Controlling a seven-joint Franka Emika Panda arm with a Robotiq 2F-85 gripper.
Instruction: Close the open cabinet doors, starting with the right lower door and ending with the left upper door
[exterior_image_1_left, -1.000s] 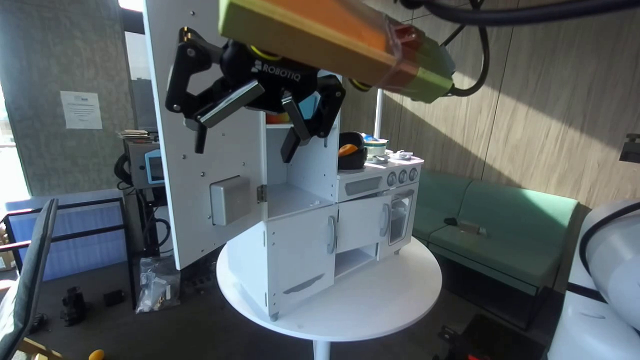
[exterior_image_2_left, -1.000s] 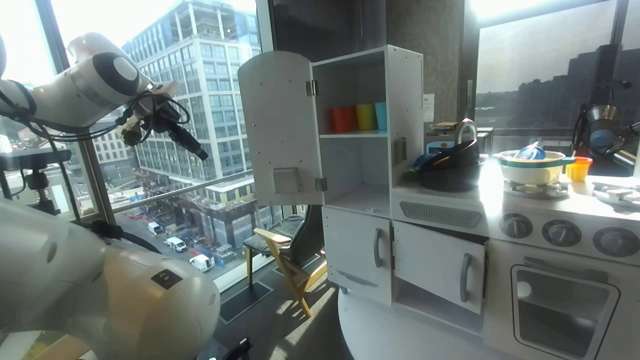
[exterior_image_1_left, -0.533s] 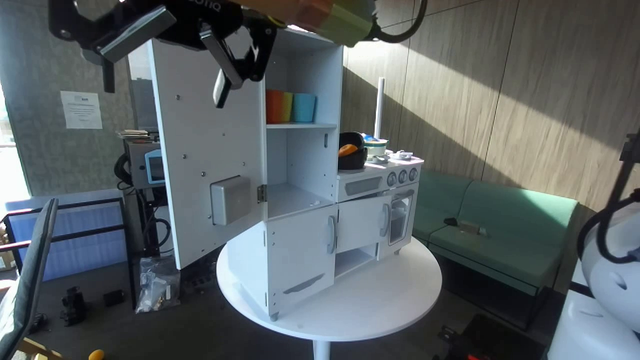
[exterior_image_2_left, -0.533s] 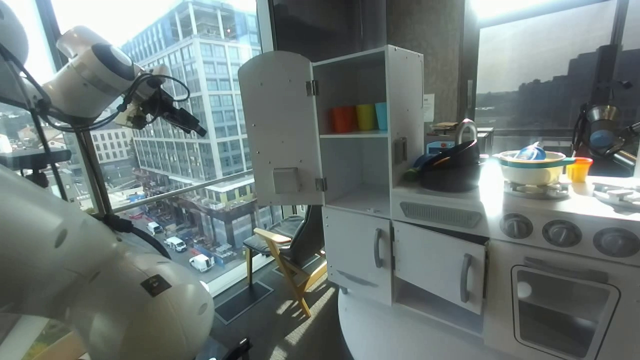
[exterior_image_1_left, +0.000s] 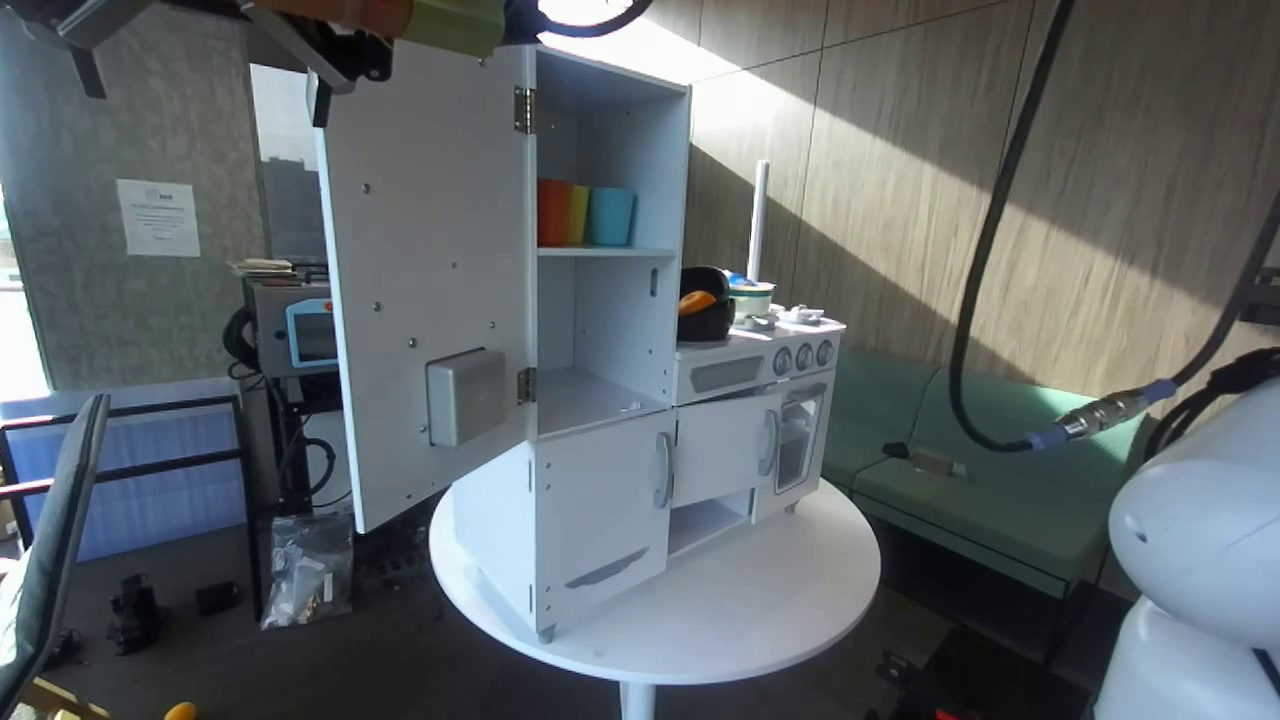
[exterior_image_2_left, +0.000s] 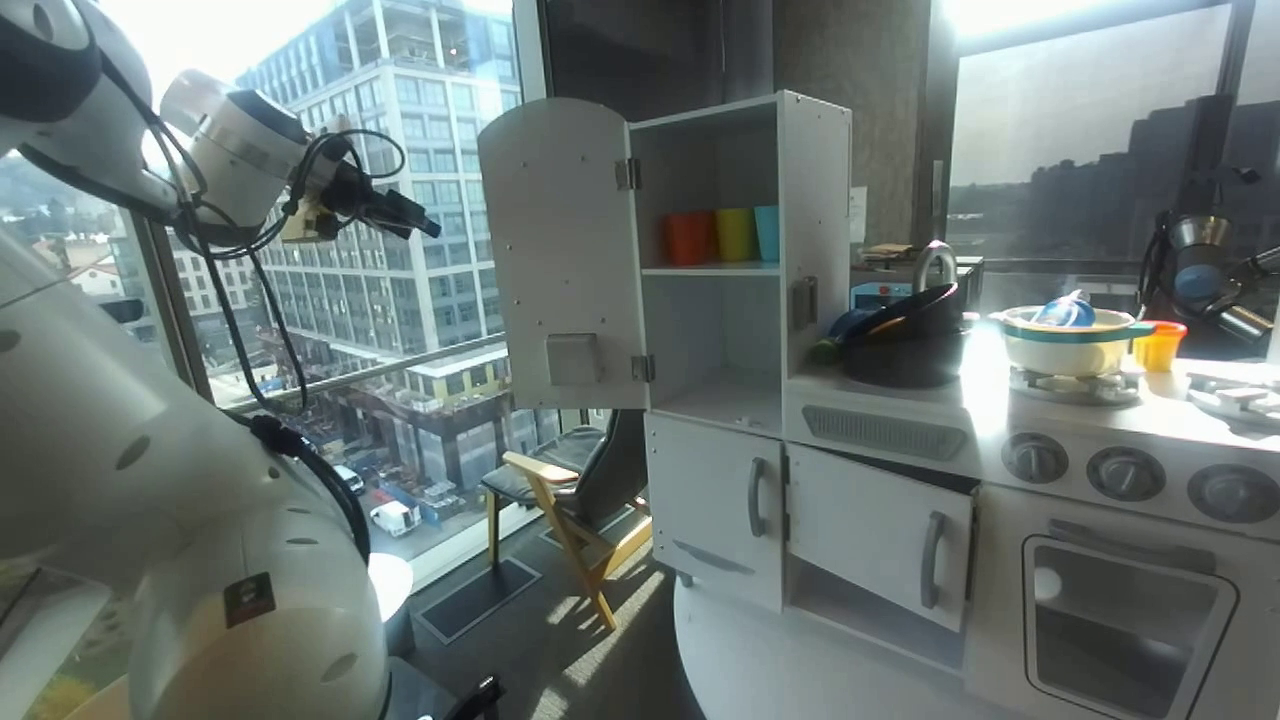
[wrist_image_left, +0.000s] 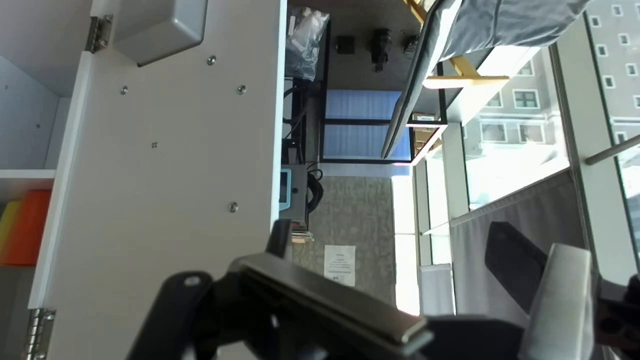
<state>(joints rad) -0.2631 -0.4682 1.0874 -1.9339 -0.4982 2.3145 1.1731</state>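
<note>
Jaws wide, hovered with gripper (wrist_image_left: 392, 243) near left upper door (exterior_image_1_left: 430, 270), open past the table (exterior_image_1_left: 755, 595) edge, apparently on that last closure despite right lower door (exterior_image_2_left: 872, 532) ajar, next needing a push from behind.

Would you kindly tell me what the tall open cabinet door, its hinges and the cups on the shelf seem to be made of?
Tall door: probably painted or laminated board, matte white; it is flat, without visible grain.
Hinges: metal, fairly shiny, by their glints in the wrist view.
Cups: likely plastic, judging by their smooth, even colours; not certain.
</note>
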